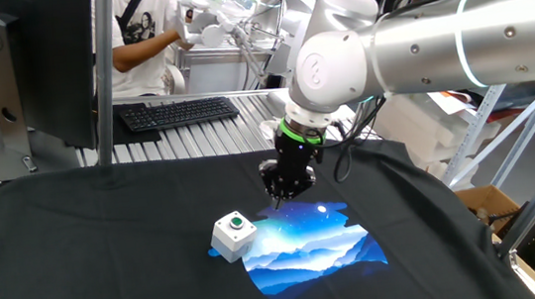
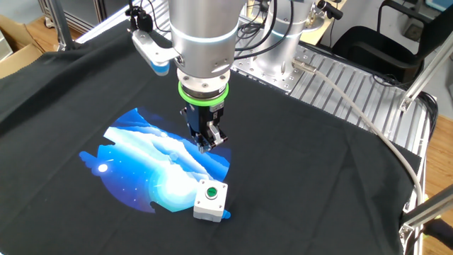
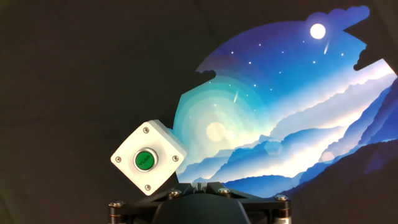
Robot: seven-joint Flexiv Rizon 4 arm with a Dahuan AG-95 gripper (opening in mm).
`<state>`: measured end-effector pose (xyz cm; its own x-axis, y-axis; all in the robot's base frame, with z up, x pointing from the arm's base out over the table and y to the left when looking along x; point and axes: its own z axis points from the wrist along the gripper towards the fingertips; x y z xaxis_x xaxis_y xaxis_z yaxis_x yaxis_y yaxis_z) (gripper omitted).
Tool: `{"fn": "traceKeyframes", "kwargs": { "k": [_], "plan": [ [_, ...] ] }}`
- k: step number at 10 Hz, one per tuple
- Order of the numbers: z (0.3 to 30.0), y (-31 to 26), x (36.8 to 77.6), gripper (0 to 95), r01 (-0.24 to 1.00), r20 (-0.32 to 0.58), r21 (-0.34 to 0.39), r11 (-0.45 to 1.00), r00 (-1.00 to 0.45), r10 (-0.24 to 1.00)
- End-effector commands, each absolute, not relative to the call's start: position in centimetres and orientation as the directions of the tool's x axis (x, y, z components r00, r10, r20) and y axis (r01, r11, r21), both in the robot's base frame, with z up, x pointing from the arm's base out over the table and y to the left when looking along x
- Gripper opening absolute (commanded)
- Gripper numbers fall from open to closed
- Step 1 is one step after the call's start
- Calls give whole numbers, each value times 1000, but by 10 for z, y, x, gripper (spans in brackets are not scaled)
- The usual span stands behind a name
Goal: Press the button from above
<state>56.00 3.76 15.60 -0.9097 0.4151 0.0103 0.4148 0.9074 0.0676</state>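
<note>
Claw (image 2: pixel 205 146) shut (nothing held), above glossy blue print (image 3: pixel 298 112); round green button (image 3: pixel 145 160) in square grey box (image 3: pixel 163 138).

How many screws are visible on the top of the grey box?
4: one at each corner of the top of the grey box, around the green button, as the hand view shows.

A black cloth (image 1: pixel 109 256) under a blue night-sky landscape (image 2: pixel 152 166) print covers the surface. Beyond it, a black keyboard (image 1: pixel 177 112) lies on a ribbed metal bench (image 1: pixel 208 136) beside a dark monitor (image 1: pixel 39 64), where a person in a white shirt (image 1: pixel 146 33) stands. A cardboard box (image 1: pixel 487 204) sits low at right.
</note>
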Motion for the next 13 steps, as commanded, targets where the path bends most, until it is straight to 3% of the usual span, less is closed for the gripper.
{"fn": "traceKeyframes", "kwargs": {
  "k": [1,13],
  "plan": [
    [156,38,560,0,419,8,71,905,-908,420],
    [156,37,561,0,424,12,91,901,-905,425]
  ]
}}
